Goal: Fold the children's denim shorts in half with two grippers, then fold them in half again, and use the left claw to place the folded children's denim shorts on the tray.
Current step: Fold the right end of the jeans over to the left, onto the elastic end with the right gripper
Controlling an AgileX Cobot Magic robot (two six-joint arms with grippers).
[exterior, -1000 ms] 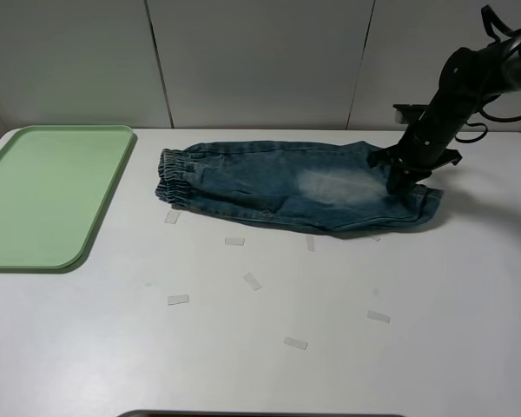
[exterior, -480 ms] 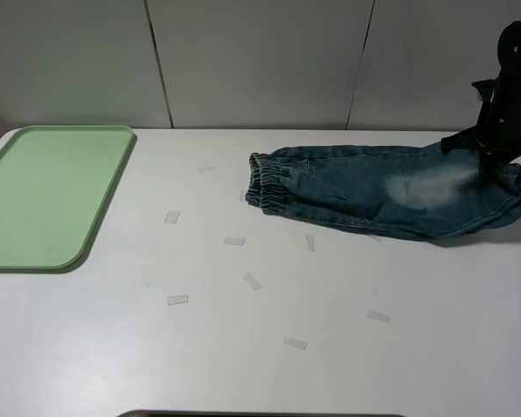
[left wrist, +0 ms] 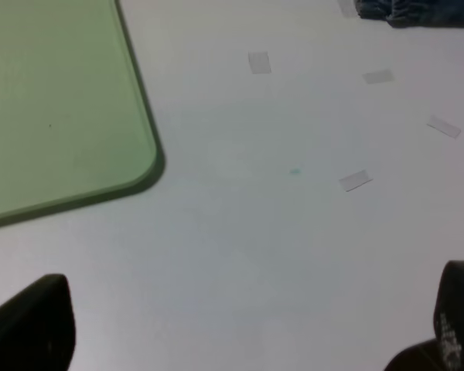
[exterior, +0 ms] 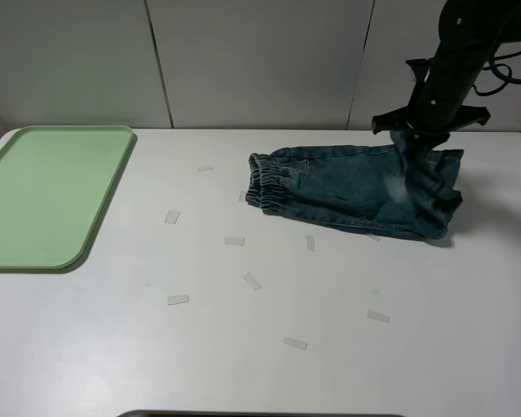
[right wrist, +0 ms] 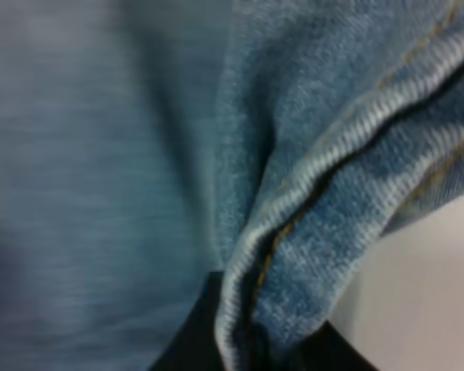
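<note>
Now held: leg-hem end of the children's denim shorts (exterior: 347, 191), pinched in the right tool (exterior: 425, 132) and raised off the bench (exterior: 243, 373), at the end of the garment farthest from the tray (exterior: 43, 191).
Right tool: pressed together on a thick stitched hem fold, with black fingertips just visible under the seam in the wrist view.
Left tool (left wrist: 243, 332): spread wide, empty, hovering over bare bench just beside a rounded corner of the tray.
Shorts, place: well apart from the tray, flat on the bench apart from the raised end, with the elastic waistband (exterior: 265, 184) as the end nearest the tray and no cloth on the tray.
Handling, judged: light, soft and limp; sagging from a single pinch, so likely to fold crooked if carried by one corner; coarse enough not to slip readily; nothing fragile.
Thick spots, judged: gathered waistband and doubled hems, stiffer and better to bite than single cloth.
Where to take hold, judged: hem or waistband corners, one per tool, both layers together; for the final carry toward the tray, across the thickest edge of the folded stack.
Bench litter: small tape strips (exterior: 252, 281) between tray and shorts, lying flat, probably no snag.
</note>
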